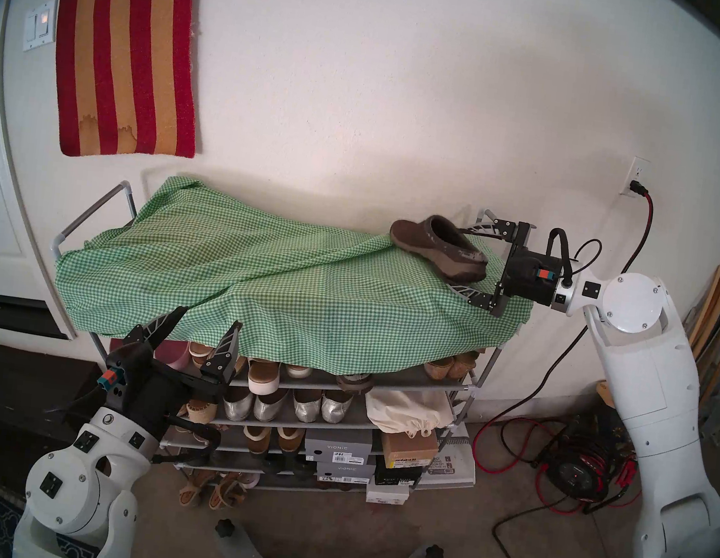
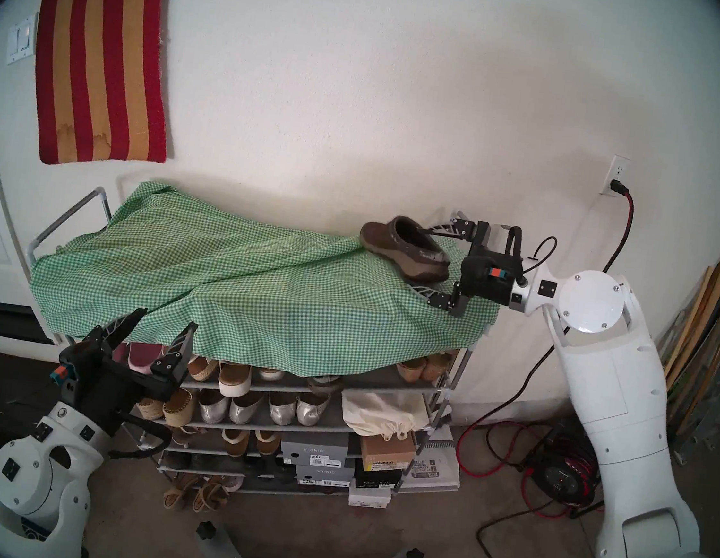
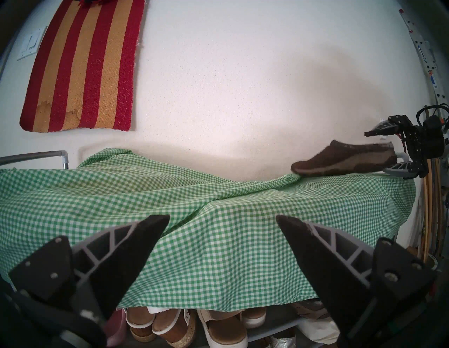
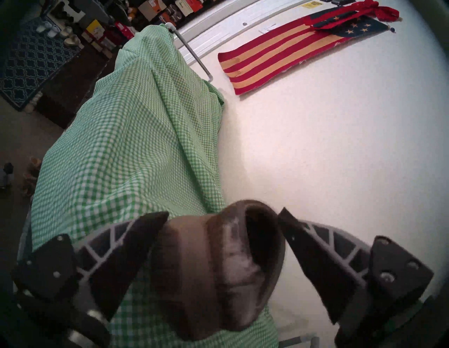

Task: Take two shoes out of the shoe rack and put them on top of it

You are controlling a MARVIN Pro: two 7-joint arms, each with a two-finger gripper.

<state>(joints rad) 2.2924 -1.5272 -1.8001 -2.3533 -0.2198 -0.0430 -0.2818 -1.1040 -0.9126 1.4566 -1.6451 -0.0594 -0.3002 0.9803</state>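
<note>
Brown clog (image 1: 440, 246) sits on top of the shoe rack (image 1: 466, 389), far right end, on the green-white gingham cloth (image 1: 260, 278), heel twd the right claw (image 1: 467, 259). Toe pts left along the rack, sole down on the cloth, upright in the head views.

R claw: spread wide, one finger on each side of the clog's heel end. One finger (image 1: 482, 228) is up by the heel opening, wall side; the other (image 1: 466, 293) is low on the cloth at the front side of the sole. R wrist view shows both fingers flanking the clog (image 4: 218, 262) w/ gaps on each side, so not clamped on it. Can't tell if the low finger touches the sole.

L claw (image 1: 198, 331): also wide, nothing between the fingers, hanging at the front-left edge of the cloth, tips pointing up twd the overhang. L wrist view shows the cloth hem just ahead and the clog (image 3: 345, 164) well apart at far right.

Only one brown clog visible on top. Lower tiers hold silver flats (image 1: 285, 404), tan wedges (image 1: 451, 365), shoe boxes (image 1: 339, 446), a cream cloth bag (image 1: 406, 407). 2nd clog: can't pick it out in any view.
</note>
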